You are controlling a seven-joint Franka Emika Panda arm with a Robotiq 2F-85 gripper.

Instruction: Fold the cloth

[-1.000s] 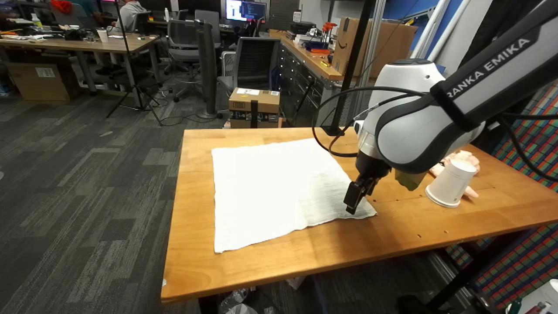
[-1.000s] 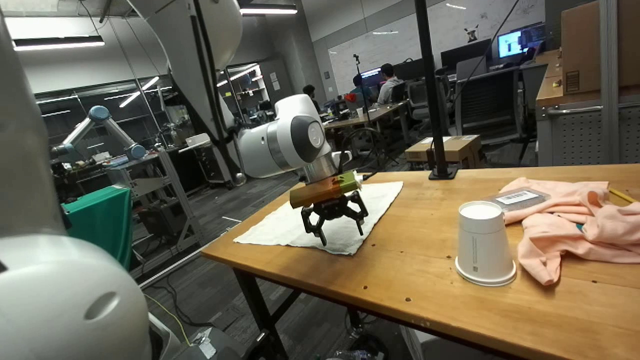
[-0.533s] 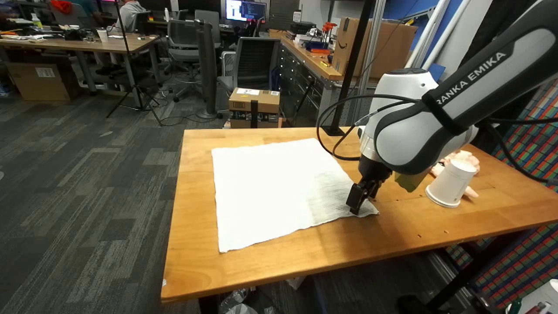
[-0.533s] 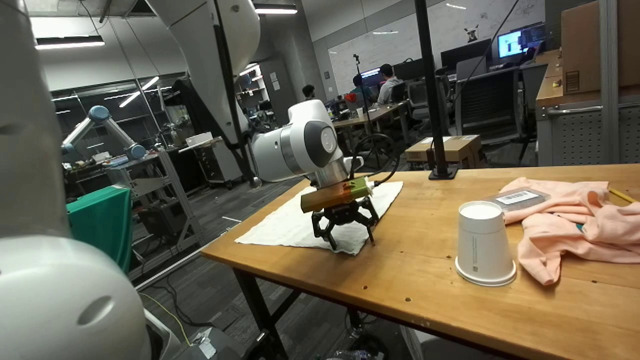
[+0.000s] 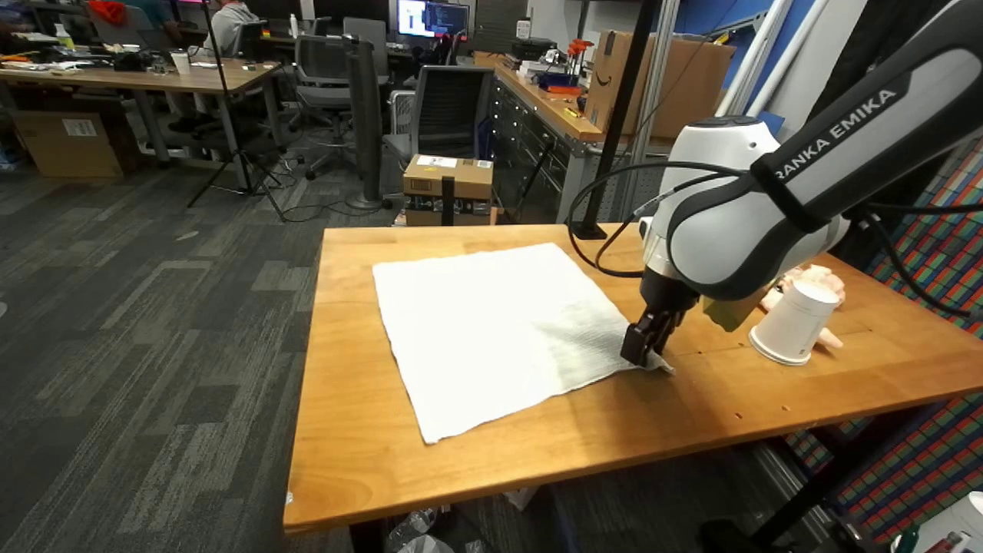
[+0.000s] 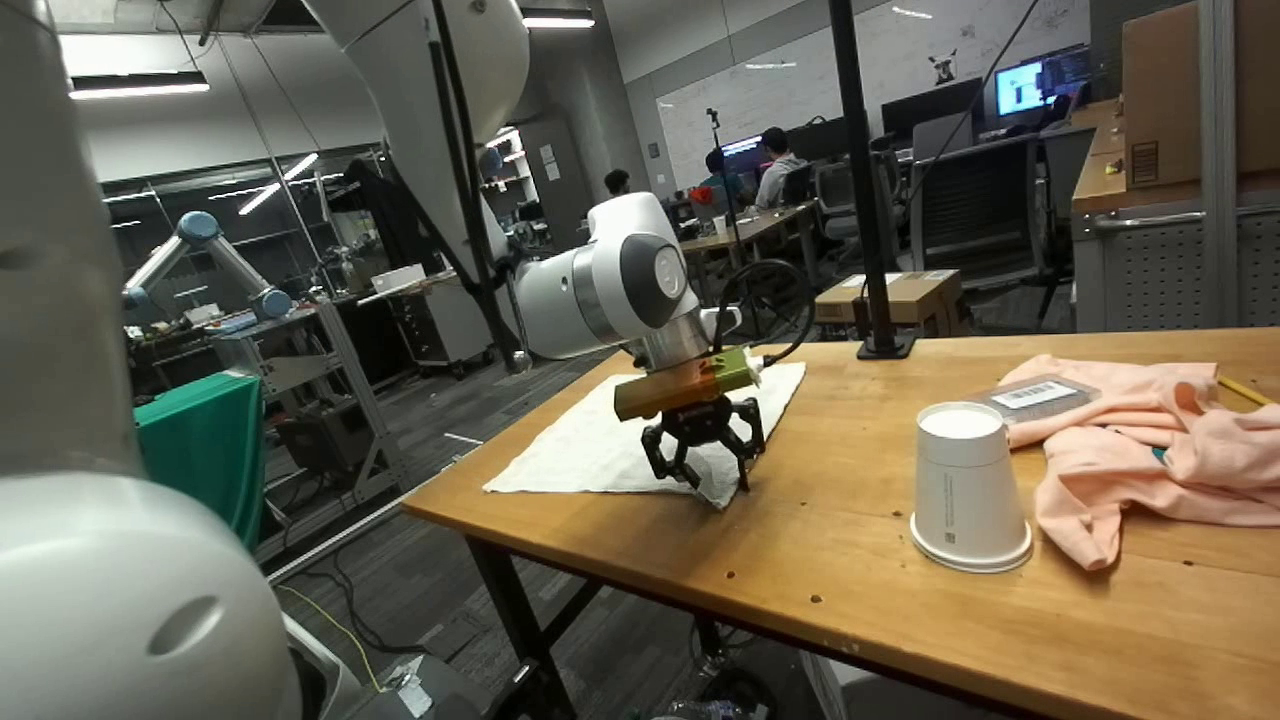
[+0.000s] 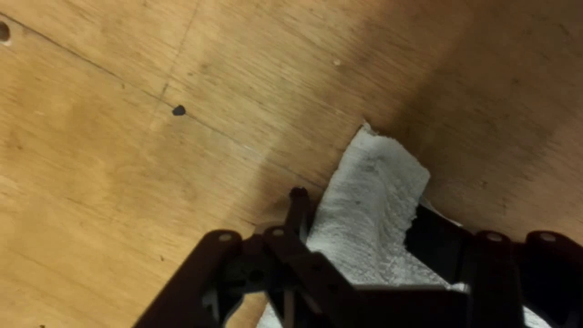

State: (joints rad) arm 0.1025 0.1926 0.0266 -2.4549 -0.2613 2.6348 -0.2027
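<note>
Wrist view: the fingers (image 7: 435, 243) stand apart, puckered white cloth (image 7: 362, 218) between them near its corner, the rest flat on the bench (image 7: 136, 168). It should handle light and limp, best pinched at that ridge.

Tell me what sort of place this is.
Probably a robotics lab: besides the Franka Emika arm, a second, blue-jointed robot arm shows in the background of an exterior view, and a workbench with drawers stands farther back.
</note>
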